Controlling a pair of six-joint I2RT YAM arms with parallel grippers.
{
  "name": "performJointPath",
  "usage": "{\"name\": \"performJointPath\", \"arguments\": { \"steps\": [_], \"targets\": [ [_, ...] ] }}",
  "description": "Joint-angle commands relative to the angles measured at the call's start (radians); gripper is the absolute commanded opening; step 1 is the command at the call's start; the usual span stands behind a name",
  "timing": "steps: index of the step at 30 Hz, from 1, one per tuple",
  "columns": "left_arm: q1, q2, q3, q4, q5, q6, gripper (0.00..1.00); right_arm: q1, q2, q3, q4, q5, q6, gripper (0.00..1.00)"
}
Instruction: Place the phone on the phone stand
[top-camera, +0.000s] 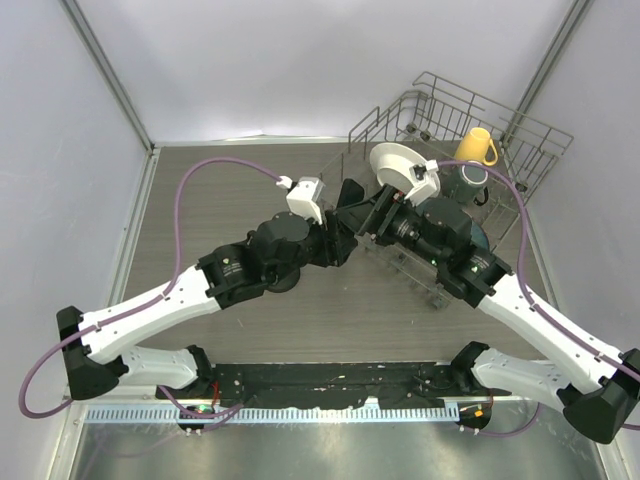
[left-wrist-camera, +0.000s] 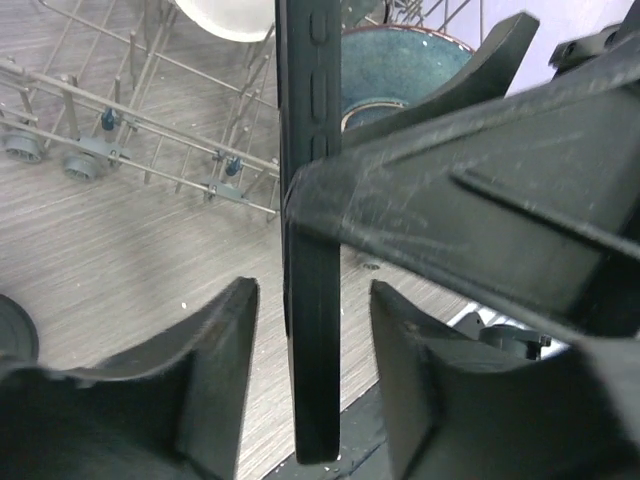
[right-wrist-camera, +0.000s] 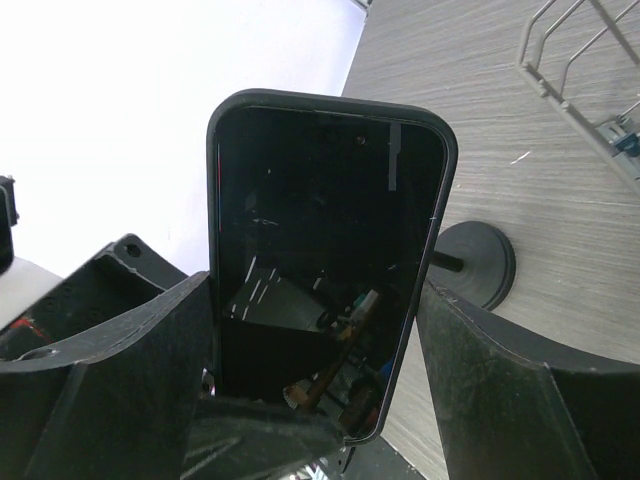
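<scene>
Left gripper (left-wrist-camera: 312, 300) jaws flank the phone (right-wrist-camera: 320, 200) with gaps either side, not touching. The phone hangs just left of the dish rack (top-camera: 520, 135), clamped by the right gripper (right-wrist-camera: 312, 290). The phone stand (right-wrist-camera: 480, 265) sits left of the rack, which holds a white plate (top-camera: 392, 165), teal bowl (left-wrist-camera: 400, 75) and yellow mug (top-camera: 478, 147).

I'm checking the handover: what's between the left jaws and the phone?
Nothing. The left wrist view shows a bare gap on each side of the edge-on phone, with table behind.
</scene>
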Motion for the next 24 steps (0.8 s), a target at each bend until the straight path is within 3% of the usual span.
{"name": "performJointPath", "arguments": {
  "steps": [1, 3, 4, 6, 7, 8, 10, 11, 12, 18, 24],
  "targets": [
    [-0.002, -0.007, 0.05, 0.036, -0.058, 0.038, 0.43, 0.022, -0.01, 0.027, 0.104, 0.034, 0.019, 0.0],
    [-0.001, -0.01, 0.046, 0.033, -0.066, 0.039, 0.34, 0.023, -0.004, 0.033, 0.101, 0.02, 0.023, 0.01],
    [0.001, -0.011, 0.046, 0.037, -0.061, 0.042, 0.23, 0.026, -0.004, 0.034, 0.101, 0.019, 0.027, 0.01],
    [0.001, -0.014, 0.047, 0.03, -0.06, 0.044, 0.12, 0.027, -0.003, 0.037, 0.103, 0.017, 0.03, 0.02],
    [0.001, -0.013, 0.047, 0.021, -0.063, 0.042, 0.0, 0.028, -0.004, 0.037, 0.103, 0.019, 0.03, 0.05],
    [0.001, -0.014, 0.049, 0.016, -0.063, 0.041, 0.0, 0.03, -0.003, 0.042, 0.101, 0.016, 0.029, 0.11],
    [0.001, -0.024, 0.044, 0.013, -0.063, 0.041, 0.0, 0.03, -0.006, 0.051, 0.066, 0.0, 0.012, 0.53],
    [0.002, -0.03, 0.044, 0.013, -0.064, 0.041, 0.0, 0.028, -0.003, 0.073, 0.052, -0.009, -0.002, 0.81],
    [0.002, -0.034, 0.034, 0.017, -0.066, 0.035, 0.0, 0.028, 0.005, 0.091, 0.034, -0.035, -0.043, 0.89],
    [0.061, -0.146, -0.057, 0.103, 0.021, -0.066, 0.0, 0.004, 0.005, 0.192, -0.159, -0.064, -0.243, 0.89],
    [0.157, -0.222, -0.16, 0.243, 0.199, -0.13, 0.0, -0.142, -0.075, 0.134, -0.176, -0.283, -0.289, 0.89]
  ]
}}
